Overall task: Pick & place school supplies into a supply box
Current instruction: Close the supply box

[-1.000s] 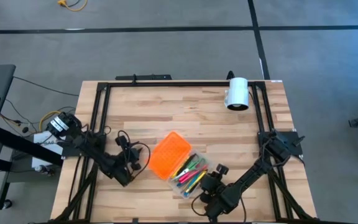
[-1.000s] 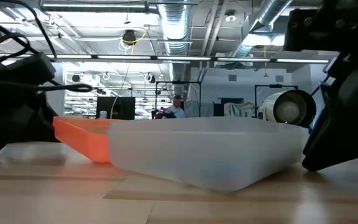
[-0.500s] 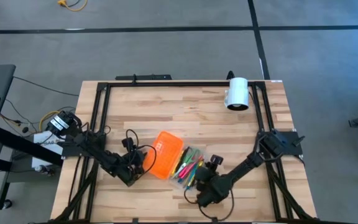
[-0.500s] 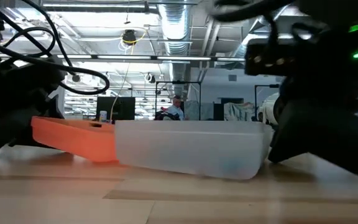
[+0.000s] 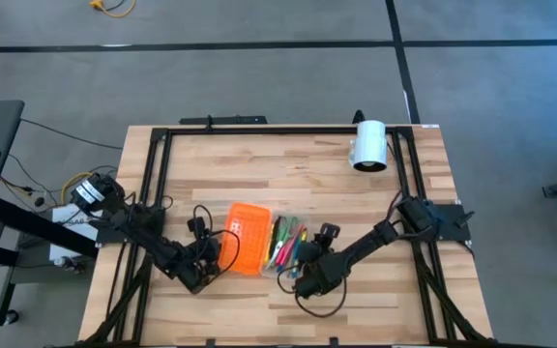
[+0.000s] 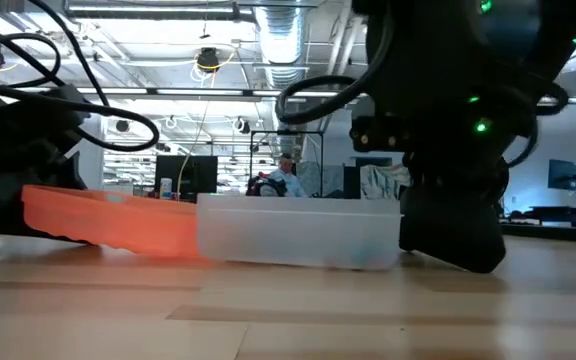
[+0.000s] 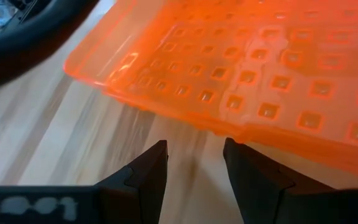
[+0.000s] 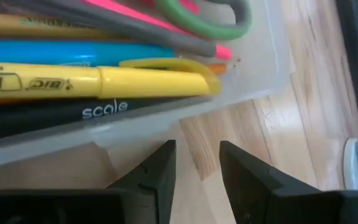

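Observation:
The supply box lies open on the table. Its orange ridged lid (image 5: 245,237) is folded out flat beside the clear tray (image 5: 289,247). The tray holds the school supplies: a yellow highlighter (image 8: 98,81), blue, pink and black pens, and green-handled scissors (image 8: 211,22). My right gripper (image 5: 301,280) stands open at the tray's near right corner, as the right wrist view (image 8: 196,149) shows. My left gripper (image 5: 211,263) stands open at the lid's near left edge (image 7: 185,118), with bare wood between its fingers (image 7: 194,149). My right gripper sets its open fingertips (image 8: 164,152) against the clear tray's outer wall (image 8: 129,134), close to a corner, with nothing between them. It comes slanting down from the table's near right. The box lies flat on the table. My left gripper's fingertips stand right at the lid's edge; I cannot tell whether they touch it.
A white cylinder (image 5: 368,145) lies at the table's far right. A black frame (image 5: 153,174) runs along the table's edges. Loose cables trail around the left gripper (image 5: 201,217). Bare wood lies across the table's middle and far part.
My right gripper has swung toward the table's far side, rolling as it went. The box has slid left and turned about, from lying aslant to lying with its long sides running near to far. The lid's edge has come up to my left gripper.

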